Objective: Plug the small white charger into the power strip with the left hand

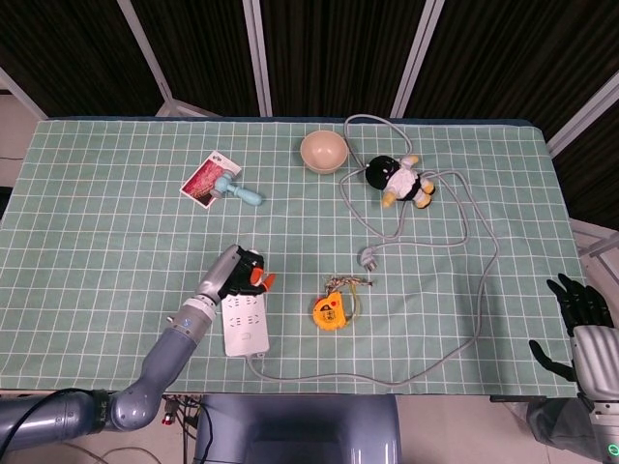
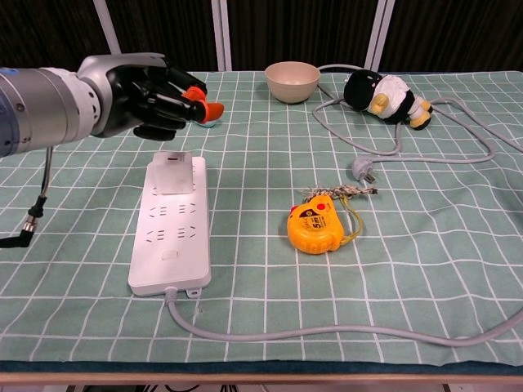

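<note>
One small white charger is seen seated at the far end of the white power strip, which is laid on the green checked tablecloth. Above it the left hand is raised clear, fingers curled inward with nothing held. The right hand is glimpsed off the table's near right corner, fingers apart and empty. A yellow tape measure is placed just right of the strip.

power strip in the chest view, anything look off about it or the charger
The small white charger sits flat in the far end of the power strip. The strip's own plug lies loose on the table, connected to nothing. The left hand hovers above, holding nothing.
</note>
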`<state>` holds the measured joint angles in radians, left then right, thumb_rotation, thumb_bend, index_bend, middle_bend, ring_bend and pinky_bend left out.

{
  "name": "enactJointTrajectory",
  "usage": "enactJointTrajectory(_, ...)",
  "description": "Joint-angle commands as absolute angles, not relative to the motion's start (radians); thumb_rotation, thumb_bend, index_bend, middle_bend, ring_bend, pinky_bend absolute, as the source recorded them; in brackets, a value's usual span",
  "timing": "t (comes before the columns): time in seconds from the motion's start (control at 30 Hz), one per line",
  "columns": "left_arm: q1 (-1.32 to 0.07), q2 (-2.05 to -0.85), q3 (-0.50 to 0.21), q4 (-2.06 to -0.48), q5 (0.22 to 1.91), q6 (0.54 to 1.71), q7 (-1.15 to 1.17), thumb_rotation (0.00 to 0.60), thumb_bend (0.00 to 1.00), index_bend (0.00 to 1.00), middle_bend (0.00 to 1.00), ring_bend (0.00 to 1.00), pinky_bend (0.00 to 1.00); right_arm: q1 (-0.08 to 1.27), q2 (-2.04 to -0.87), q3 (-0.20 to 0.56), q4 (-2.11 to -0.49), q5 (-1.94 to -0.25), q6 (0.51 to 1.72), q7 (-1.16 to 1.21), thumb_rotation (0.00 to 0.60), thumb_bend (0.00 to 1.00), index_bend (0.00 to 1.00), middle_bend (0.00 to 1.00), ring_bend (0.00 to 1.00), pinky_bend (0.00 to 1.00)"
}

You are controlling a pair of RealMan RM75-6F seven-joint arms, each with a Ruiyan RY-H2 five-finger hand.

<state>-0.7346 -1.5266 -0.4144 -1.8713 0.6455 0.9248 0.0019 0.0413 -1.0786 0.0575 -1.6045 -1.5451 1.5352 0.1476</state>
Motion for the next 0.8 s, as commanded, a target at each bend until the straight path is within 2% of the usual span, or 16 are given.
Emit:
enactJointTrajectory(0.03, -0.754, -1.504, -0.411, -1.852, 0.625, 0.873, -0.012, 0.6, 0.37, 0.89, 1.0, 1.0, 1.0, 0.041, -1.078, 0.058, -1.606, -1.544, 1.535, 0.148, 0.6, 0.35, 0.07, 0.0, 0.0, 0.0)
enactJointTrajectory(0.33, -0.753, -1.484, -0.402, -1.764, 0.687, 0.731, -0.118, 0.6, 0.36, 0.92, 1.0, 1.0, 1.0, 0.041, -1.079, 0.058, -1.607, -1.543, 1.534, 0.147, 0.6, 0.35, 0.07, 0.0, 0.0, 0.0)
enactJointTrajectory(0.5, -0.738, -1.467, -0.428, -1.706, 0.804, 0.55, -0.251, 0.6, 0.33, 0.93, 1.0, 1.0, 1.0, 0.041, -1.079, 0.059, -1.608, -1.54, 1.532, 0.147, 0.6, 0.35, 0.07, 0.0, 0.0, 0.0)
enactJointTrajectory(0.8, -0.69, -1.485, -0.435, -1.64, 0.979, 0.531, -0.369, 0.6, 0.33, 0.93, 1.0, 1.0, 1.0, 0.041, -1.078, 0.059, -1.608, -1.54, 1.533, 0.148, 0.6, 0.35, 0.07, 0.0, 0.0, 0.0)
